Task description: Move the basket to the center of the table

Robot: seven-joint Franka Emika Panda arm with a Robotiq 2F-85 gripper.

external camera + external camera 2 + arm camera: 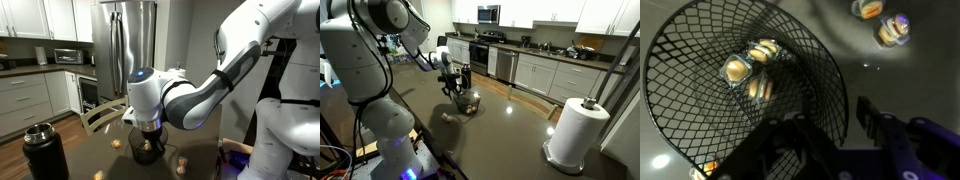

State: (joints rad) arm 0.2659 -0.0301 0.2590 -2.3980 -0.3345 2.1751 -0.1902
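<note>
The room is a kitchen with white cupboards and a big shiny fridge [125, 45]. In front is the table [510, 140], wide, dark brown and a bit shiny. The white robot arm [200, 95] bends down over it. A fat roll of paper towel [575, 128] stands on the table, well away from the arm. A black thermos [45, 152] stands upright at another spot on the table. The basket [740, 85] sits on the table right under the arm's end, well apart from the paper towel, as an exterior view [470, 102] shows. It is small, round and shaped like a bowl, made of thin dark wire crossed like a net, so the table shows through. Three light tan pieces [750, 70] lie close together inside it. The gripper [830, 125] hangs just over the basket's rim. Its two black fingers [890, 140] are spread apart, one inside the rim behind the net and one outside it. They do not pinch the wire, and the pictures do not show whether they touch it. At least three more tan pieces [880, 22] lie on the table near the basket.
</note>
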